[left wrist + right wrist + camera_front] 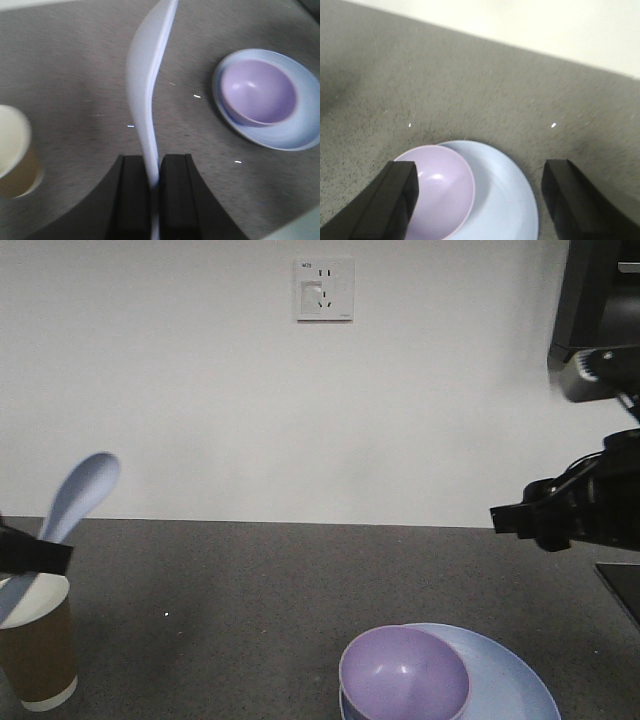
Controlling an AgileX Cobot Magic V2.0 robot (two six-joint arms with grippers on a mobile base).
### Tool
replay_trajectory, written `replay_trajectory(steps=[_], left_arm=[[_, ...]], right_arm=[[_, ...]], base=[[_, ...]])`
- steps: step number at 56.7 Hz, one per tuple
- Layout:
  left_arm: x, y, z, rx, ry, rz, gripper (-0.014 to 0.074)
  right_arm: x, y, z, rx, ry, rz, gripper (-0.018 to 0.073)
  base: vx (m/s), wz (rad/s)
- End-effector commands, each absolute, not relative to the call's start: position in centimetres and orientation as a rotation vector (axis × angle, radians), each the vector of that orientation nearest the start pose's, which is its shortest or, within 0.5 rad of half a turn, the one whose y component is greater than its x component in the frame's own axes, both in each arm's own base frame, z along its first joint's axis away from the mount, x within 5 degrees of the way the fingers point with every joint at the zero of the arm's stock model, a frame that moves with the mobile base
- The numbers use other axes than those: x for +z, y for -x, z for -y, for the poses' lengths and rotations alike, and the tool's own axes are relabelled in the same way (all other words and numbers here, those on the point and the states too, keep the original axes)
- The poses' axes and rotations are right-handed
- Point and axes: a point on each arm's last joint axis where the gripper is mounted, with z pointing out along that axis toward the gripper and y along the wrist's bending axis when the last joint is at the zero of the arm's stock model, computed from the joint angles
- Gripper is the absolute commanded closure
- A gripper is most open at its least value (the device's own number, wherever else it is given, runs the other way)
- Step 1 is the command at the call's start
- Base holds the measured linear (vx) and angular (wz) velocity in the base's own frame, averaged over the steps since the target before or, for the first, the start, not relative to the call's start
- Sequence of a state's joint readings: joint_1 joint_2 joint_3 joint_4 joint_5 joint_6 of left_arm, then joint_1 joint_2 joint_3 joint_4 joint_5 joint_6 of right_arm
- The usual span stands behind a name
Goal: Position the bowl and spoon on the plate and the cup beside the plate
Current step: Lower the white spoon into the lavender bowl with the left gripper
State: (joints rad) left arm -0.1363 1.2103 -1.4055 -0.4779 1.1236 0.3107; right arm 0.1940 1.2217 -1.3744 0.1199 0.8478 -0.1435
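I count 1 bowl (pixel 404 674), 1 plate (pixel 510 680), 1 spoon (pixel 80 495), 1 cup (pixel 38 650): four items, one of each kind. Plus 1 wall socket (pixel 324 289), far side, and 1 counter (pixel 250 590).

A white electrical socket (pixel 324 288) sits high on a plain white wall (pixel 200 400), just right of centre at the top of the frame. Below it, a dark grey speckled tabletop (pixel 250 590) fills the lower part, meeting the wall in a straight line.
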Motion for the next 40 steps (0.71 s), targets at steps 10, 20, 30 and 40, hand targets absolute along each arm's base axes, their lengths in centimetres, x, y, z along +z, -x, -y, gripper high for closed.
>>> replay_trajectory(steps=[10, 20, 30, 40], left_arm=[[44.3, -27.5, 10.4, -0.829, -0.574, -2.258, 0.0596], [42.8, -30.3, 14.6, -0.928, -0.699, -2.302, 0.0596], [40.2, -31.7, 19.4, -1.003, -0.803, -2.358, 0.0596], [37.1, -32.5, 22.9, -1.047, -0.853, -2.433, 0.0596]], right_arm=[[47.5, -20.7, -4.3, 0.080, 0.318, -1.944, -0.0005], [47.5, -20.2, -4.0, 0.062, 0.310, -1.958, -0.0005], [47.5, -20.2, -4.0, 0.051, 0.310, -1.965, -0.0005], [47.5, -20.2, -3.9, 0.045, 0.311, -1.964, -0.0005]], base=[[0.00, 0.00], [0.00, 0.00], [0.00, 0.00], [0.00, 0.00]])
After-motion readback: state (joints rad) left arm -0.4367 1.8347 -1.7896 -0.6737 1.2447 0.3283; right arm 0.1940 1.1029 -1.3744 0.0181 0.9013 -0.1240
